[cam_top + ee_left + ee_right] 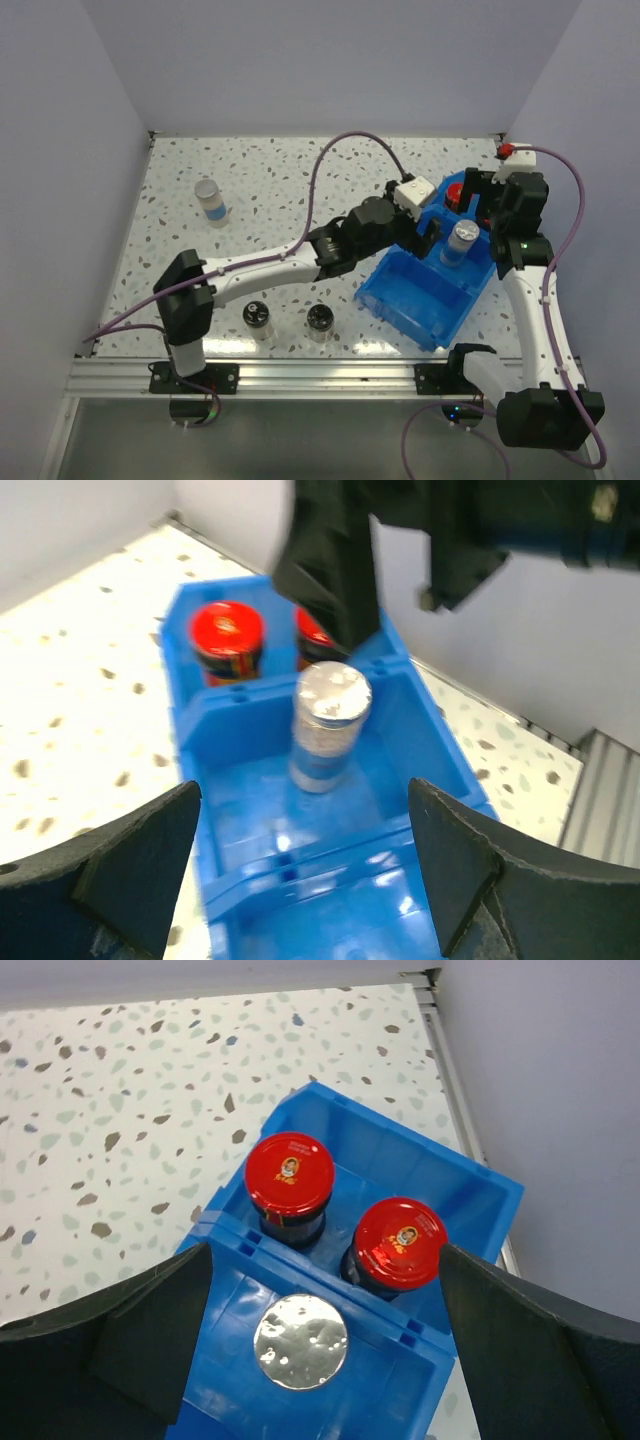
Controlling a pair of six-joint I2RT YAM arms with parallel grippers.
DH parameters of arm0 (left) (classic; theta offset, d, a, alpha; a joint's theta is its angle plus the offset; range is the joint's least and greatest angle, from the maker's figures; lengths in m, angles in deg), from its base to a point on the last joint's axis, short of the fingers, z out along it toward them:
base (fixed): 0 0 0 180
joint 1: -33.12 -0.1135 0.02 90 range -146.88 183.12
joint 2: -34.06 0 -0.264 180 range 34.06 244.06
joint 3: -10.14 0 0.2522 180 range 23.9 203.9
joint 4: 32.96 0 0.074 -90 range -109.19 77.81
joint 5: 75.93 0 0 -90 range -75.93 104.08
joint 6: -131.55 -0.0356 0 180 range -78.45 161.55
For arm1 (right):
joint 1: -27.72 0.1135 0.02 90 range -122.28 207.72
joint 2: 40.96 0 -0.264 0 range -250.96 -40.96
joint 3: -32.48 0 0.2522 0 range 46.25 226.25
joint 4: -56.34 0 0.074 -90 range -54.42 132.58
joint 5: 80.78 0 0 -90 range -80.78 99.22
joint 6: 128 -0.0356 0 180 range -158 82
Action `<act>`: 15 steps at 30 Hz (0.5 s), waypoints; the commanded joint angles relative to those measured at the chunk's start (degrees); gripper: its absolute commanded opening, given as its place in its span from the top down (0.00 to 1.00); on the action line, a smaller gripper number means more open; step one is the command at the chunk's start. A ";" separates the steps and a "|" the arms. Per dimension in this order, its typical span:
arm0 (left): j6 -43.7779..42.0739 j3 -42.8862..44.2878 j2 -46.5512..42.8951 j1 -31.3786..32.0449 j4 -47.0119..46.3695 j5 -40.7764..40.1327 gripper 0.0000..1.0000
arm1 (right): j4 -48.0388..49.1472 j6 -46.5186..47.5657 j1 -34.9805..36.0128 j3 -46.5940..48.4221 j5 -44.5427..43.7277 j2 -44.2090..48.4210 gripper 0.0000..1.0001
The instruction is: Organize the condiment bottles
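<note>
A clear jar with a silver cap [460, 244] stands in the middle compartment of the blue bin [415, 300]; it also shows in the left wrist view [326, 725] and in the right wrist view [300, 1341]. Two dark red-capped jars [290, 1172] [400, 1243] stand in the far compartment. My left gripper [428, 238] [305, 785] is open and empty, just left of the silver-capped jar. My right gripper [484, 205] [325, 1250] is open and empty above the bin's far end. A second silver-capped jar [210, 203] and two black-lidded jars [258, 320] [320, 322] stand on the table.
The bin's near compartment [400, 285] holds nothing. The bin lies close to the right wall [590, 150]. The right gripper [330, 560] hangs over the red-capped jars in the left wrist view. A metal rail [300, 375] runs along the table's near edge.
</note>
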 commanded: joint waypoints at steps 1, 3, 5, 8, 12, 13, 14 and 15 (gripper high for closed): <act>-1.90 -6.36 -8.73 -3.53 -4.34 -5.09 0.12 | 0.09 5.76 0.06 -0.19 10.40 0.74 0.01; -1.99 -11.63 -12.35 -5.63 -3.47 -6.42 0.12 | -0.52 8.15 0.06 -0.80 19.01 1.44 0.01; -1.73 -16.80 -18.24 -7.57 -2.59 -7.91 0.12 | -1.14 10.88 0.14 -1.77 27.68 2.50 0.01; -1.73 -22.62 -26.41 -11.96 0.74 -11.07 0.10 | -2.71 12.91 0.14 -1.69 33.96 1.98 0.01; -1.73 -27.29 -36.77 -19.07 6.37 -15.99 0.07 | -4.74 14.93 0.14 -1.34 41.87 0.48 0.01; -1.47 -28.60 -38.11 -20.66 7.60 -16.96 0.06 | -4.92 15.11 0.23 -1.25 43.02 0.22 0.01; -0.59 -29.31 -39.34 -22.42 8.22 -17.23 0.05 | -5.35 15.19 0.32 -1.25 44.16 -0.22 0.02; -0.24 -29.92 -41.44 -26.26 11.45 -17.23 0.05 | -5.71 15.89 0.41 -1.25 45.13 -0.40 0.01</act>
